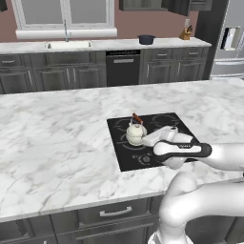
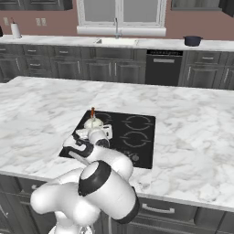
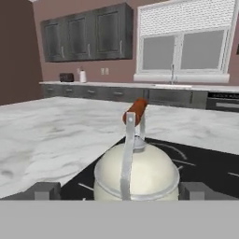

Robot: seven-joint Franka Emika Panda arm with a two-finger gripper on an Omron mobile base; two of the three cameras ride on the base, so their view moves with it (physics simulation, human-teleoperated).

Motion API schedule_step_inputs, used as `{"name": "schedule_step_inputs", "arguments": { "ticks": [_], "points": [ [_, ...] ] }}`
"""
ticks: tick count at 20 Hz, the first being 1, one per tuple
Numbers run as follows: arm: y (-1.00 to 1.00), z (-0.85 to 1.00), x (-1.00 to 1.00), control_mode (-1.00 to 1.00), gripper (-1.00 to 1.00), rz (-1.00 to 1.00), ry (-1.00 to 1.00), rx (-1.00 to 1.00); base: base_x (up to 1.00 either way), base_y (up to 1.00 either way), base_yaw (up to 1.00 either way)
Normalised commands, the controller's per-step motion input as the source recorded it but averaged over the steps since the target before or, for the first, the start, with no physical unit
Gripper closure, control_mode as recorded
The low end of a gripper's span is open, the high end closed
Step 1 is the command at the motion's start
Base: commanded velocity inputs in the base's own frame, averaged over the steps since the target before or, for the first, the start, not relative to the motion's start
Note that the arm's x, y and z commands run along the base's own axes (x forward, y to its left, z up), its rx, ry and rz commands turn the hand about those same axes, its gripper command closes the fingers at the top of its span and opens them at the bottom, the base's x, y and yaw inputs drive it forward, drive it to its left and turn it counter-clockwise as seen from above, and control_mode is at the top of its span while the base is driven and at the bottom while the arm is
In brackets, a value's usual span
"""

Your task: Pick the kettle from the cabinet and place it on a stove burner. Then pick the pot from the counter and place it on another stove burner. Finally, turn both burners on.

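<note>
The cream-white kettle [image 1: 136, 134] [image 2: 93, 121] [image 3: 136, 172] stands upright on the near left burner of the black cooktop [image 1: 162, 120] [image 2: 137, 133], its wood-topped handle raised. My gripper [image 1: 147, 138] [image 2: 94, 131] [image 3: 120, 190] is open, low and level, right in front of the kettle. One fingertip [image 3: 45, 190] shows on each side of the kettle's body, and I cannot tell whether they touch it. The dark pot [image 1: 146, 39] [image 2: 193, 40] sits on the far counter [image 1: 167, 44] [image 2: 215, 45] against the back wall. A dark wall cabinet [image 1: 142, 5] hangs above it.
The cooktop is set in a wide marble island [image 1: 57, 133] [image 2: 192, 119]. Its knobs [image 2: 133, 157] run along the near edge. On the far wall there are a sink [image 1: 68, 45] [image 2: 116, 41], a dishwasher [image 1: 123, 67], a knife block [image 1: 187, 33] and a fridge [image 1: 229, 43].
</note>
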Motion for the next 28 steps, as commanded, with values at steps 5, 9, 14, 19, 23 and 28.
{"name": "schedule_step_inputs", "arguments": {
  "ticks": [5, 9, 14, 19, 23, 28],
  "points": [
    [0.00, 0.68, -0.13, -1.00, -1.00, 0.00, 0.06, -0.13, 0.00, 0.00, 0.00],
    [0.00, 0.76, -0.13, -1.00, -1.00, 0.00, 0.09, -0.15, 0.00, 0.00, 0.00],
    [0.00, 0.76, -0.16, -1.00, -1.00, 0.00, 0.12, -0.13, 0.00, 0.00, 0.00],
    [0.00, 0.74, -0.15, -1.00, -1.00, 0.00, 0.13, -0.12, 0.00, 0.00, 0.00],
    [0.00, 0.69, -0.17, -1.00, -1.00, 0.00, 0.12, -0.10, 0.00, 0.00, 0.00],
    [0.00, 0.62, -0.19, -1.00, -1.00, 0.00, 0.13, -0.08, 0.00, 0.00, 0.00]
  ]
}}
